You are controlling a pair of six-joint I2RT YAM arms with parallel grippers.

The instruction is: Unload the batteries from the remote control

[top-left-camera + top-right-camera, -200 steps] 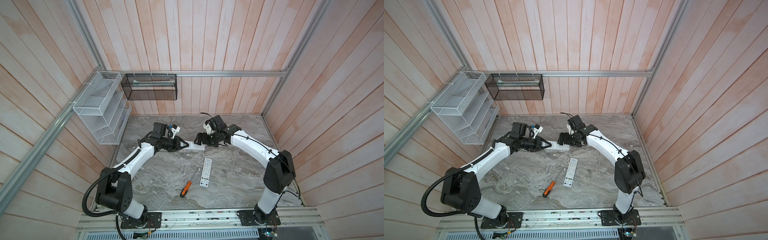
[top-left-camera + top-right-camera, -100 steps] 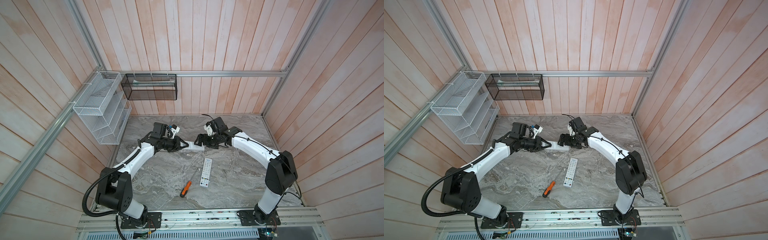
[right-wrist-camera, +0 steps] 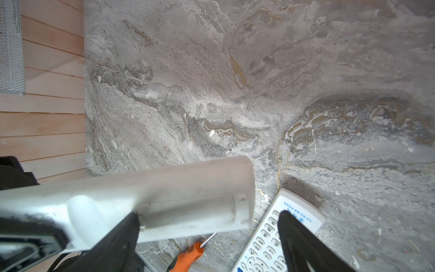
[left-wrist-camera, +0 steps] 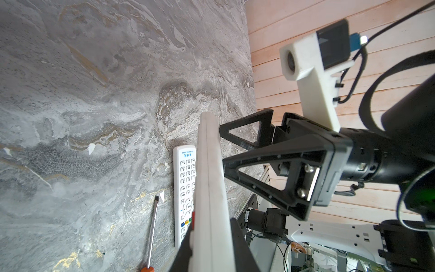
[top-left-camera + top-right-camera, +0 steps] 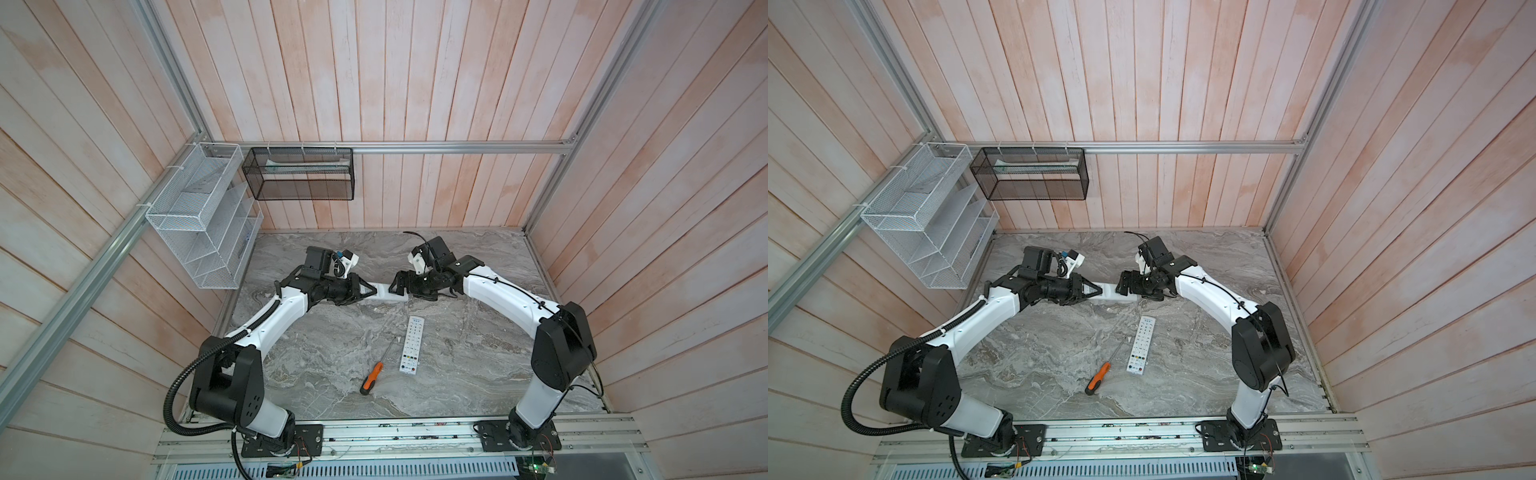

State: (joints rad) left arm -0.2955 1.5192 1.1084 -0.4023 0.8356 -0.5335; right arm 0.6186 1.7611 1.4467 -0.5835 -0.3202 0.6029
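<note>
Barely any change in the last second: right tool point(image 5: 402, 287) has only nudged at the remote point(image 5: 388, 292), jaws wide astride its free end, not gripping. Left tool point(image 5: 370, 290) is narrow, clamping the other end, remote off the desk point(image 5: 332, 353). Cover point(image 3: 188, 210) looks shut, so batteries are presumably inside, unseen. Nothing unloaded yet.
</note>
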